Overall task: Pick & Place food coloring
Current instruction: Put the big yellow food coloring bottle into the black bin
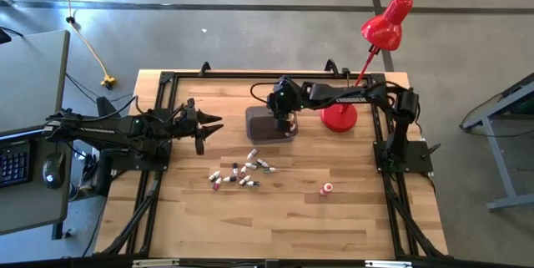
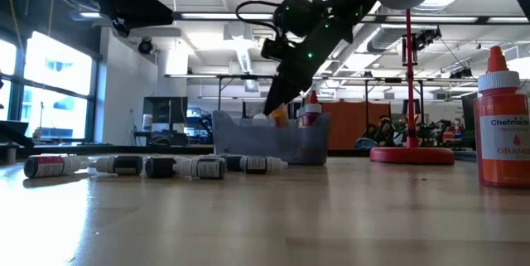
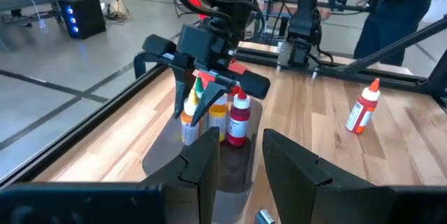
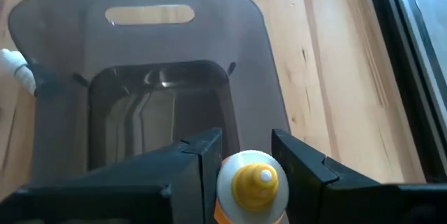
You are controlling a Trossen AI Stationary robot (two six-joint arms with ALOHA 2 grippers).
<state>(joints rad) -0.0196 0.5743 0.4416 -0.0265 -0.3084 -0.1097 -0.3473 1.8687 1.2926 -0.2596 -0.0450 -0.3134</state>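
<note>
Yellow-capped bottle [image 4: 252, 188] sits between right end effector [image 4: 246, 155] fingers, over bin [image 4: 140, 49].

Even overhead light fills the high view, and the table [image 1: 275, 209] shows only faint shadows. The low view faces bright ceiling lights and big windows, so the right arm [image 2: 331, 17] reads nearly as a silhouette, and the nearest tabletop looks soft, perhaps out of focus. In the right wrist view, pale glare streaks the grey bin [image 4: 154, 105].

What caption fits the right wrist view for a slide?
Right gripper holds a yellow-capped food coloring bottle over the grey bin.
</note>
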